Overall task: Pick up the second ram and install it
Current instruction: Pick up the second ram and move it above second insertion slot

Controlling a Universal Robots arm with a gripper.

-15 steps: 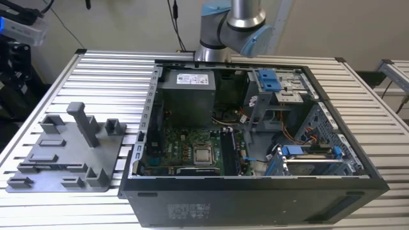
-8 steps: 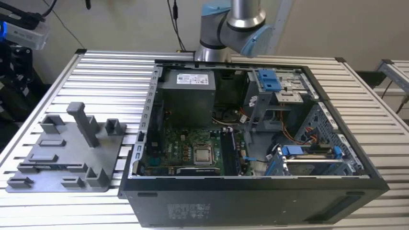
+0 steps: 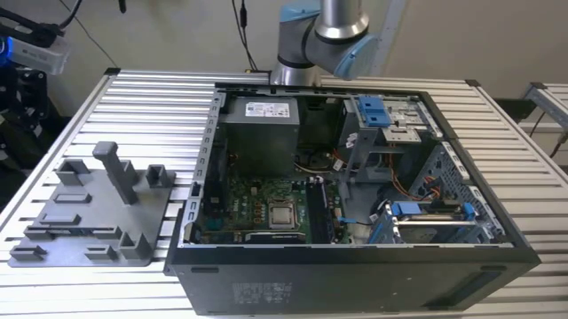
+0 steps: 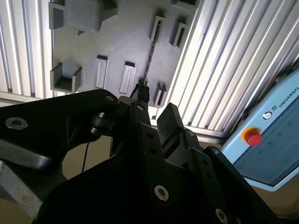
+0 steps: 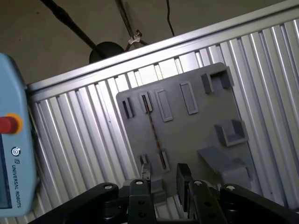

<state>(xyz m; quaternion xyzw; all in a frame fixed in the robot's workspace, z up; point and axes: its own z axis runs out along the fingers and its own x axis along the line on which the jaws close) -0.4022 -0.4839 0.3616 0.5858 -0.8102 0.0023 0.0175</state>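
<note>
**On the slatted bench, a spread gripper hangs over the RAM stick in its tray**

On a slatted aluminium table (image 3: 151,100), a grey holding tray (image 3: 98,212) lies to the exterior view's left of an open computer case (image 3: 355,279). The green motherboard (image 3: 257,199) is exposed inside the case, and the robot arm (image 3: 324,30) rises behind it. In the first wrist view the second ram (image 5: 154,133) stands on edge in the tray. It reads as a thin dark line running between small brackets at either end, and nothing is touching it. The gripper (image 5: 164,173) hangs above the near end of the stick. Its two black fingers (image 5: 146,173) are spread apart with nothing held between them. It sits well above the tray. In the second wrist view the same stick (image 4: 150,56) runs across the tray's flat grey face (image 4: 117,42), and its near end lines up with one fingertip. A light blue control pendant (image 5: 9,154) with a red button (image 5: 7,125) shows off to one side of the tray in both wrist views.
</note>
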